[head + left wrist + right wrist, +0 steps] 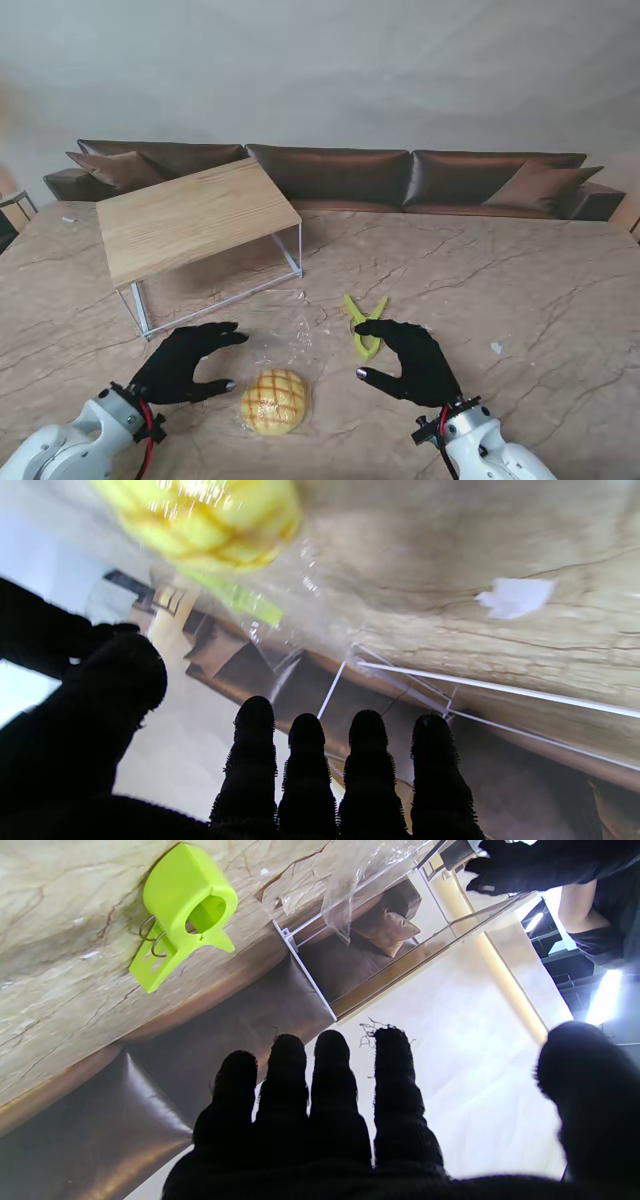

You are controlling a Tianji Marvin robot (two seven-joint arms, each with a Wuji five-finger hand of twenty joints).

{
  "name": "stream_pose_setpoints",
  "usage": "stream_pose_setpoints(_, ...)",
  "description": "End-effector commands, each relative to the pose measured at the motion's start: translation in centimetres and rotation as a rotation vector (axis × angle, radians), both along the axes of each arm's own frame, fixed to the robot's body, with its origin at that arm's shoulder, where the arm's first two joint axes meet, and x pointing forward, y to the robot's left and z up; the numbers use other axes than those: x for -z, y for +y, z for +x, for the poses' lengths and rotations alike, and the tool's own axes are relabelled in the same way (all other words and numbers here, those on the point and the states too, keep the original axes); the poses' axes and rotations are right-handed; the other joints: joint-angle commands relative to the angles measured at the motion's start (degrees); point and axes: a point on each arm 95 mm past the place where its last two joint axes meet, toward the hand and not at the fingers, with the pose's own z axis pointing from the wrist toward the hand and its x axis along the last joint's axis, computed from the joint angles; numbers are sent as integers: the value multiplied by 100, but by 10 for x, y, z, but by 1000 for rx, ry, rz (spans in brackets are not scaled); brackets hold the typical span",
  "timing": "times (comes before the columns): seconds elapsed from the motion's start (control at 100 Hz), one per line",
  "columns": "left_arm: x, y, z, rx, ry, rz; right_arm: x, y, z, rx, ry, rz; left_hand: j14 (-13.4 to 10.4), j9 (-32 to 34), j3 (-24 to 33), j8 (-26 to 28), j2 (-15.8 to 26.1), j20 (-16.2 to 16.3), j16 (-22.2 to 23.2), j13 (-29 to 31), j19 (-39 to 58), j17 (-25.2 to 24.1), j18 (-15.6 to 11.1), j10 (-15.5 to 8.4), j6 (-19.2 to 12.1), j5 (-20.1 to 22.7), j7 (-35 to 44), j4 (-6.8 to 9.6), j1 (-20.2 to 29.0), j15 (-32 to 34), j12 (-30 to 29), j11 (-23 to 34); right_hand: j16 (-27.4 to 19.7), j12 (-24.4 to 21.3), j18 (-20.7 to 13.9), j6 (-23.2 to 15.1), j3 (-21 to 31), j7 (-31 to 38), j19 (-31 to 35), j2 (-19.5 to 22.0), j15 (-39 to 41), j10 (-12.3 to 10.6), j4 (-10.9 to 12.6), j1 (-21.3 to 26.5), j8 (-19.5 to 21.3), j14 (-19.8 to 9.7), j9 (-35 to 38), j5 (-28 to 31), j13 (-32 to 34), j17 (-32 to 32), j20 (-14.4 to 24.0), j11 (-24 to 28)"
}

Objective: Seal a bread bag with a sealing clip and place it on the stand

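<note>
L hand (185, 363) fingers (228, 336) are spread and curved, thumb apart from the other four, nothing in the grasp; palm faces right. In the L wrist view the four fingertips (367, 730) stand side by side w/ the thumb off to one side, all bare of any object. R hand (412, 359) is likewise released: fingers (372, 327) splayed, thumb tip (362, 374) apart, gripping nothing, tho its index tip sits right at the green sealing clip (362, 322), and from the stand view I can't tell if it touches. The R wrist view shows the clip (180, 912) lying on the marble, clear of the fingertips (330, 1042). Between the two hands, at approx 6 o'clock on the table (520, 280), lies the bread (274, 400), a yellow crosshatched bun inside a clear bag (285, 345) whose loose open end trails toward 12 o'clock. The clip is at approx 1 o'clock from the bun, just beside the bag's loose end. The stand (195, 218), a wooden top on thin white legs, is at approx 11 o'clock from the bun, well apart from it. A brown sofa (400, 175) runs along the far table edge.
</note>
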Motion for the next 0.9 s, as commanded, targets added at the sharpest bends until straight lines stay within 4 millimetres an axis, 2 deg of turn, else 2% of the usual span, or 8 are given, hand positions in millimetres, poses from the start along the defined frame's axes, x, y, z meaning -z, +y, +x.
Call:
stream_pose_setpoints(0.0, 9, 9, -10, 9, 46, 20, -3, 3, 1, -12, -11, -1, 85, -123, 294, 60, -327, 333, 222, 226, 432, 156, 48, 70, -148, -106, 183, -225, 72, 200, 21, 47, 8, -49, -45, -32, -17, -1, 61, -27, -34, -14, -86, 34, -121, -112, 122, -57, 35, 2, -44, -103)
stream_pose_setpoints(0.06, 13, 12, -15, 24, 57, 49, -3, 3, 1, -10, -14, -4, 170, -111, 391, 71, -479, 804, 572, 435, 969, 256, 189, 59, -146, -129, 201, -290, 34, 413, 36, 72, 14, -37, -30, -36, -16, 2, 68, -45, -31, -19, -86, 66, -116, -115, 127, -48, 52, 10, -37, -83)
stream_pose_setpoints(0.12, 19, 11, -20, 44, 59, 64, -3, 3, 1, -4, -17, -9, 252, -82, 508, 85, -626, 1121, 900, 634, 1224, 321, 224, 66, -196, -121, 229, -352, -31, 604, 49, 93, 19, -25, -19, -33, -22, 8, 80, -52, -25, -21, -88, 80, -111, -118, 138, -38, 75, 32, -28, -60)
stream_pose_setpoints(0.32, 41, -4, -28, 76, 39, 118, 0, 4, -2, -3, -2, 5, 324, -195, 492, 49, -665, 1560, 1590, 907, 1578, 323, 243, 71, -260, -254, 162, -408, -232, 971, 63, 114, 27, 8, 8, -49, -45, 9, 92, -64, -34, -9, -96, 136, -101, -108, 135, -19, 96, 45, -10, -4)
stream_pose_setpoints(0.35, 43, -7, -27, 78, 28, 126, 0, 4, -2, -2, -2, 3, 313, -196, 514, 50, -673, 1587, 1638, 947, 1604, 332, 247, 76, -261, -246, 167, -411, -236, 1003, 66, 120, 29, 14, 11, -52, -45, 12, 91, -68, -33, -9, -95, 144, -98, -107, 136, -11, 105, 46, -8, 6)
stream_pose_setpoints(0.38, 45, -10, -26, 81, 21, 137, -1, 4, -3, -1, -4, 2, 428, -192, 528, 53, -657, 1604, 1677, 945, 1620, 337, 239, 79, -257, -240, 173, -414, -252, 1026, 71, 129, 31, 21, 14, -55, -48, 17, 91, -67, -30, -16, -95, 146, -95, -103, 139, 0, 116, 50, -7, 20)
stream_pose_setpoints(0.65, 61, -43, -11, 86, 7, 143, -3, 4, -1, 29, -4, -22, 381, -143, 691, 106, -517, 1800, 2070, 1130, 1917, 438, 196, 70, -161, -167, 278, -379, -143, 1312, 121, 214, 70, 156, 38, -49, -81, 37, 223, -118, 8, 12, -103, 298, -65, -20, 140, 99, 258, 230, 67, 271)
stream_pose_setpoints(0.89, 75, -75, 1, 71, -7, 134, -12, 1, 15, 117, 69, -105, 398, -30, 715, 128, -402, 1834, 2208, 1310, 2078, 568, 173, 101, -9, -108, 321, -348, -146, 1513, 173, 313, 484, 679, 402, 178, -150, 57, 1199, -433, 513, 185, -153, 593, -35, 414, 81, 306, 1128, 788, 528, 1319)
